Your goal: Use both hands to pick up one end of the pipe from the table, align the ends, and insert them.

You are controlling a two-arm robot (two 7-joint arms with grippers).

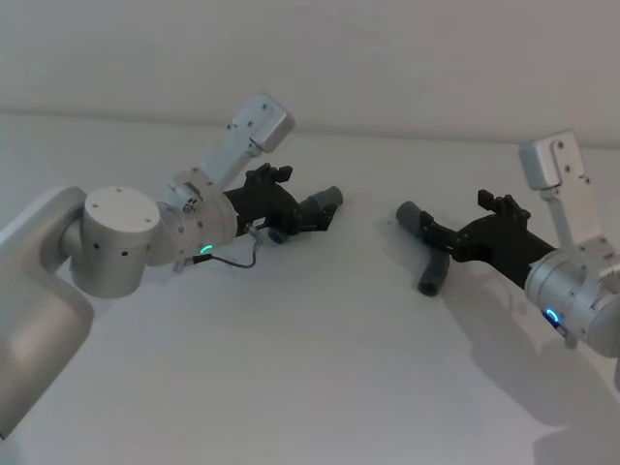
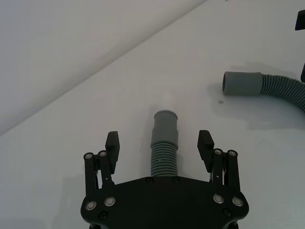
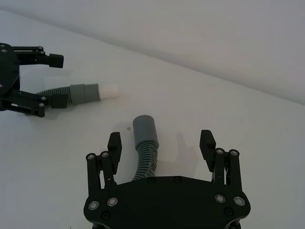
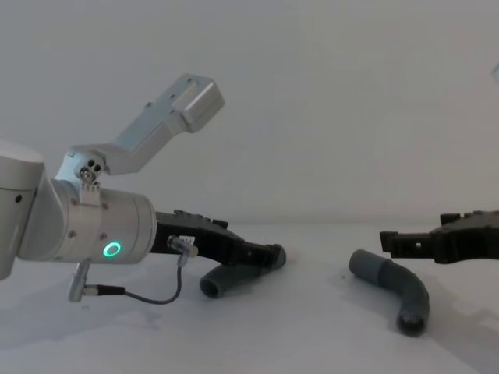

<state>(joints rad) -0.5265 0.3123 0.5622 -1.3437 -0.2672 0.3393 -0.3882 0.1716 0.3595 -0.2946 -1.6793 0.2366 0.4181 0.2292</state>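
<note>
Bare white desk (image 1: 291,368), plain wall behind — on it the left pipe piece (image 2: 164,143) and the right pipe piece (image 3: 144,133) lie well apart, each straddled by wide-open jaws. Grasping seems the step in hand — next, close on both, then lift.

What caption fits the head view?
Left gripper straddles the left hose piece, right gripper the right hose piece, jaws open, on the table.

Logging both arms as silver-white. The left arm (image 1: 116,237) is showing fat cylindrical joints, with a green ring light (image 4: 113,250) glowing at 9 o'clock in the chest view and a thin black cable (image 4: 132,296) looping beneath it. The right arm (image 1: 581,281) is showing a blue light (image 1: 551,316) at 4 o'clock in the head view. I am noting black skeletal linkages on the left gripper (image 2: 159,140) and right gripper (image 3: 161,140), dotted with silver screws (image 2: 109,201).
</note>
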